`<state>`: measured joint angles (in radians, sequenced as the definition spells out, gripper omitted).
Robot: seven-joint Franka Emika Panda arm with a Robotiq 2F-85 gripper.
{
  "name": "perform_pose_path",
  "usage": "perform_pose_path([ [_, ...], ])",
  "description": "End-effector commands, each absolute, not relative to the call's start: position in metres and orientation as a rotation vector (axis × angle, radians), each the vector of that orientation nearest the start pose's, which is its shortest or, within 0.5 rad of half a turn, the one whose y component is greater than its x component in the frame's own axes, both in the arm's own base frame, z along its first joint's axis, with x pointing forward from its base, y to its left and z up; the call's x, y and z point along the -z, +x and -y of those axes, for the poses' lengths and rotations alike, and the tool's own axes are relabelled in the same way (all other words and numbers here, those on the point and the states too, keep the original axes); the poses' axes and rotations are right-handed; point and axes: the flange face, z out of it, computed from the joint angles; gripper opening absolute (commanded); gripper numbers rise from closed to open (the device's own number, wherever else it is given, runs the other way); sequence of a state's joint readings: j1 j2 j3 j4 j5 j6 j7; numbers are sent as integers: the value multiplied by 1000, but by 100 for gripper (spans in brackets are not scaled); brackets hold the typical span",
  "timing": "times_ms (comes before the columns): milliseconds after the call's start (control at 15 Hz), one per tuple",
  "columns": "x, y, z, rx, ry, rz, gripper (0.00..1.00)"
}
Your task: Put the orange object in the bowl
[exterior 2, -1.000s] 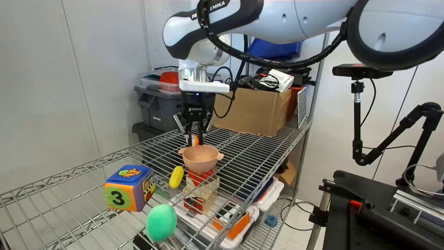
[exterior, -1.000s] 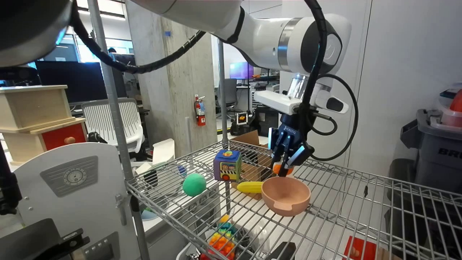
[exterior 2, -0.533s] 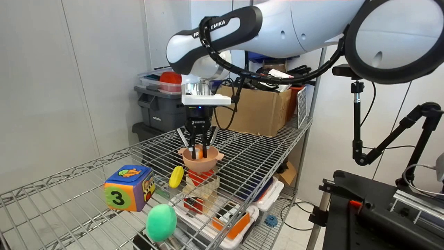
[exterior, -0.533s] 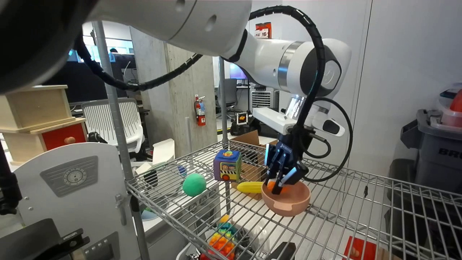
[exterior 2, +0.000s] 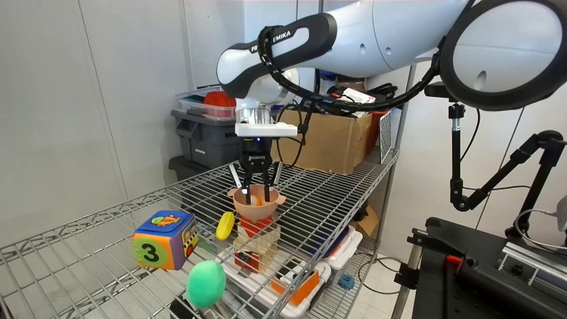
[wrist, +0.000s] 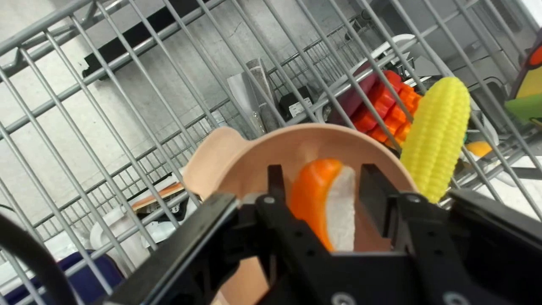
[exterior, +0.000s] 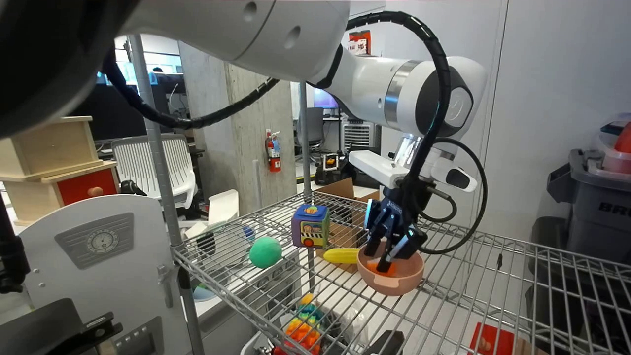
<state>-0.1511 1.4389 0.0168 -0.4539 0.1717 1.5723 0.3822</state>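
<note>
The orange object, orange with a whitish flat side, lies inside the salmon-pink bowl. My gripper is open, with its fingertips down inside the bowl, one on each side of the orange object. In the wrist view a gap shows between the orange object and each finger. In both exterior views the bowl stands upright on the wire shelf, and the orange object shows partly behind the fingers.
A yellow corn piece lies close beside the bowl. A soft picture cube and a green ball are farther along the wire shelf. A cardboard box stands at the shelf's far end.
My gripper moved down from above the bowl's far side into the bowl, carrying the orange object. Its fingers have since spread apart, and the orange object now sits lower in the bowl.
</note>
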Motion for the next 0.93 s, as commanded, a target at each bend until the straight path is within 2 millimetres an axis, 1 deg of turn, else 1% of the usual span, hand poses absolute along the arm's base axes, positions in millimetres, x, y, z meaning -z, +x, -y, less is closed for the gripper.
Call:
perform_pose_path([
  [0, -129, 761, 97, -490, -2800, -848, 81],
  [133, -129, 762, 97, -489, -2801, -850, 96],
  [200, -131, 762, 97, -488, -2803, -845, 99],
  [533, -143, 761, 96, -510, -2794, -840, 100],
  [600, -130, 761, 95, -493, -2826, -826, 100],
  [867, -128, 760, 95, -501, -2827, -827, 100],
])
